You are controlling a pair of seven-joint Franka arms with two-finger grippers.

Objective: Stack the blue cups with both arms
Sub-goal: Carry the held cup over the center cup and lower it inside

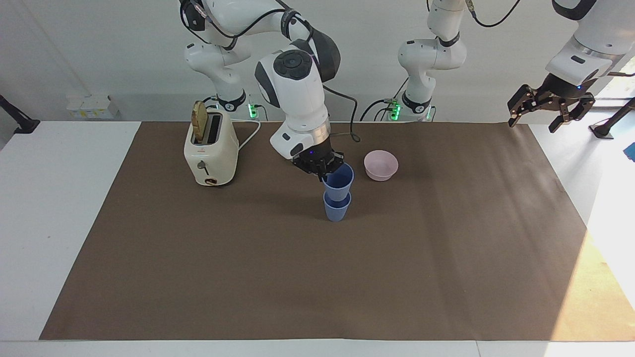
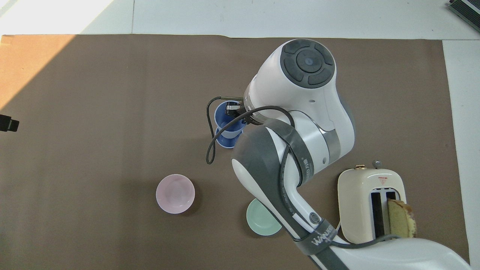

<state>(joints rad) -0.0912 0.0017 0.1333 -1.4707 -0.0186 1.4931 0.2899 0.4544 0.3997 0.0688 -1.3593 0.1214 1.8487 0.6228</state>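
**Held blue cup directly over the standing one**

The right gripper [image 1: 323, 167] is clamped on the rim of one blue cup [image 1: 339, 181] and holds it upright right above the second blue cup [image 1: 336, 209], which stands on the brown mat [image 1: 317, 277] near the middle of the table. The held cup's base sits at the lower cup's rim; whether it is already inside cannot be told. A pale pink bowl [image 1: 380, 165] lies beside them toward the left arm's end. The mint-green bowl [image 2: 261, 224] is partly covered by the right arm. A cream toaster [image 1: 210, 150] with a bread slice [image 1: 199, 115] stands toward the right arm's end. The left gripper [image 1: 549, 106] waits with jaws apart over the mat's corner
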